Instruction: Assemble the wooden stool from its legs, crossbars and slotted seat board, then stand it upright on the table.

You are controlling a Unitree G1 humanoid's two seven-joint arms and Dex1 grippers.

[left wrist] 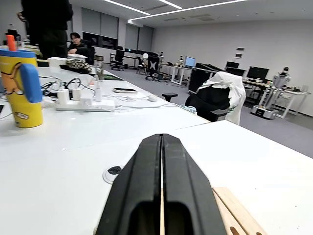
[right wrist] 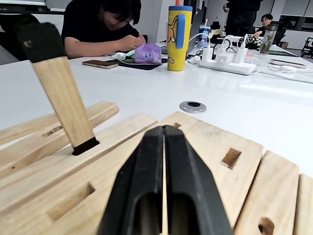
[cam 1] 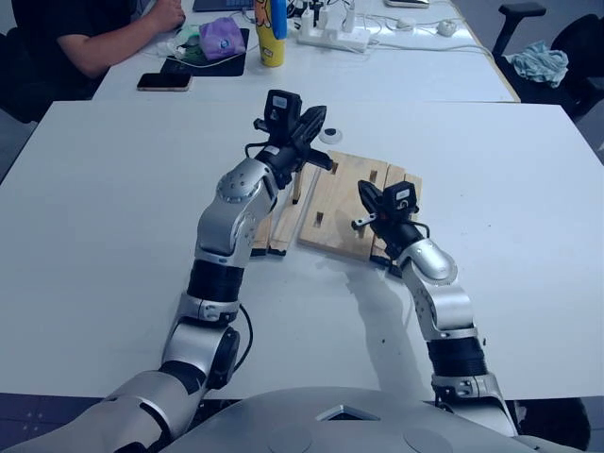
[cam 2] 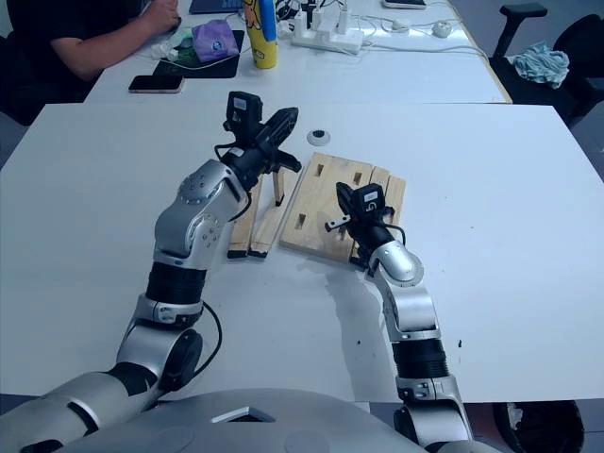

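the left gripper [left wrist: 162, 147] is clenched on a wooden leg [right wrist: 61, 93], gripping its upper end above the left edge of the slotted seat board [cam 1: 340, 203], which lies flat on the white table [cam 1: 113, 208]. the leg's long axis runs steeply down from the claw, tilted rather than plumb. its lower end meets the wood at the board's left edge, just beside two loose wooden pieces [cam 2: 262, 226] lying side by side. so the next move, as i judge it, turns on straight down: the joint lies directly beneath the left claw along the leg's own axis, and the left arm is the one already on it. the right gripper [right wrist: 164, 132] sits low over the right part of the board, its fingers pressed together with nothing visible between them and pointed across the board toward the leg. it looks placed to steady the board, though i cannot tell if it touches the wood. the head views show the overall layout, but the left arm covers the foot of the leg. the right wrist view shows that foot, a dark end at the wood surface, yet not whether it is truly seated in a slot. the left wrist view shows a sliver of wood between the closed fingers, and a round cable cap [left wrist: 113, 171] beyond.
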